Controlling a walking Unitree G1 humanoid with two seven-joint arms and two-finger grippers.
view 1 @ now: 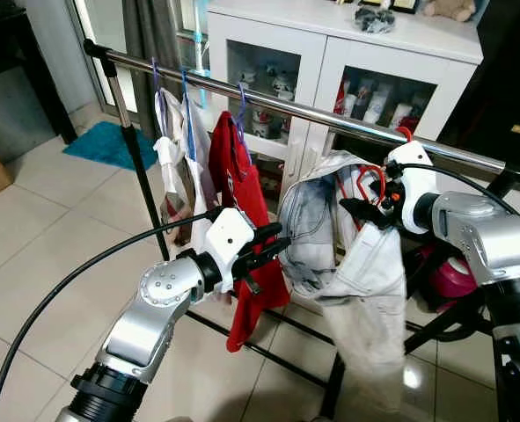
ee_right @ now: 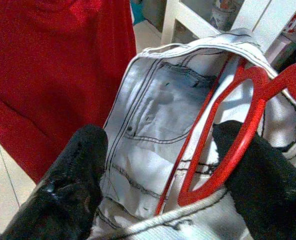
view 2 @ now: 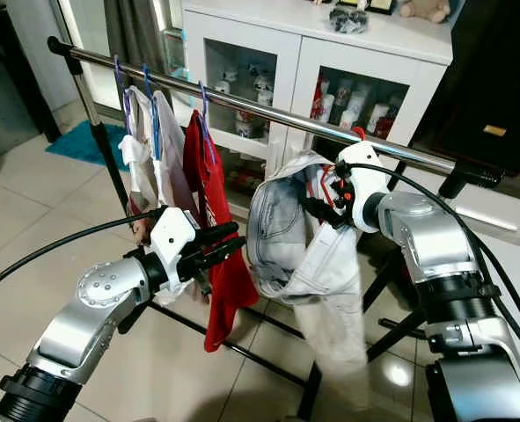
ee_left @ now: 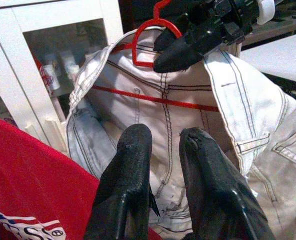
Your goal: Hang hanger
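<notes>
Red hanger with pale jeans up at steel rail, hook at rail's edge, seating unclear; right gripper spread wide, one finger touching hanger's loop. Left gripper narrow, holding nothing, between red shirt and jeans. Open rail between shirt and jeans; white cabinet close behind.

white glass-door cabinet behind | teal mat on tiled floor | plush toy on top
</notes>
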